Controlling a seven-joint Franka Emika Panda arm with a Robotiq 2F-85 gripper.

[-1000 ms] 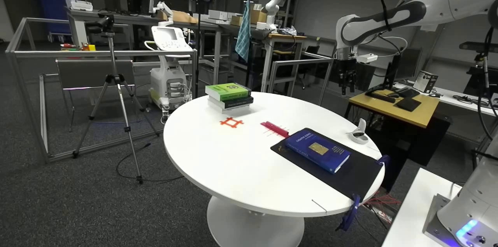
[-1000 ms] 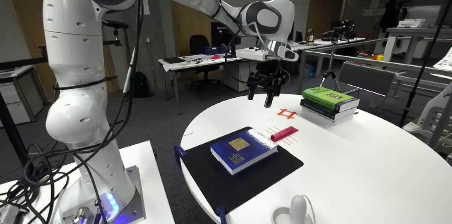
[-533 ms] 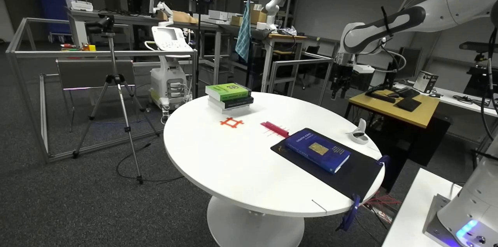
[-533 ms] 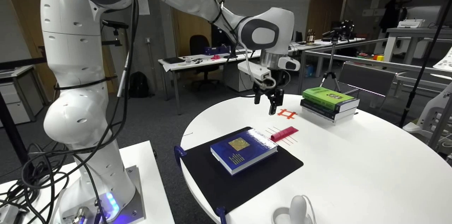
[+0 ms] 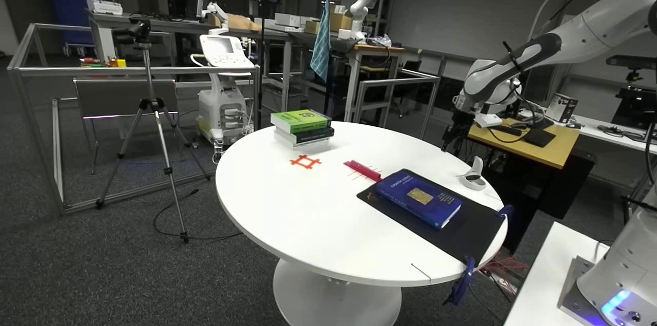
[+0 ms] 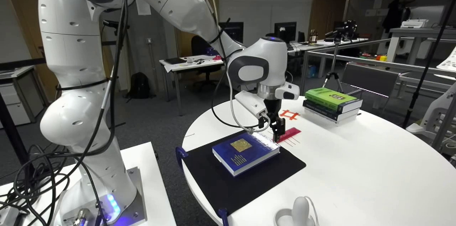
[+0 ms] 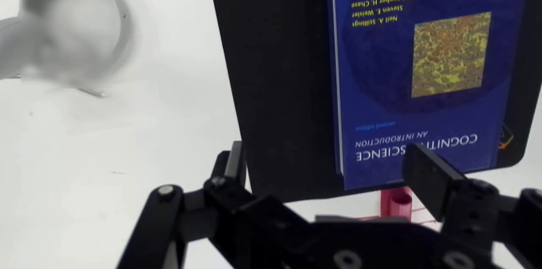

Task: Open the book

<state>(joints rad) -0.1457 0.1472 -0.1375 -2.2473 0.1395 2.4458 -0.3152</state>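
Left to right in an exterior view: book stack [image 5: 304,131] stood on round white table [image 5: 303,213], green volume [image 5: 302,120] uppermost, orange hash-shaped marking [image 5: 302,165] near it, then pink strip [image 5: 363,170]; blue book [image 5: 418,198] lay closed on black mat [image 5: 475,228], and gripper [image 5: 450,148] hung higher, apart from the book, fingers [image 7: 432,180] spread wide in wrist view.

The blue book [image 6: 246,152], gold square [image 7: 451,55] on its cover, lay closed and flat on the black mat [image 6: 245,192].
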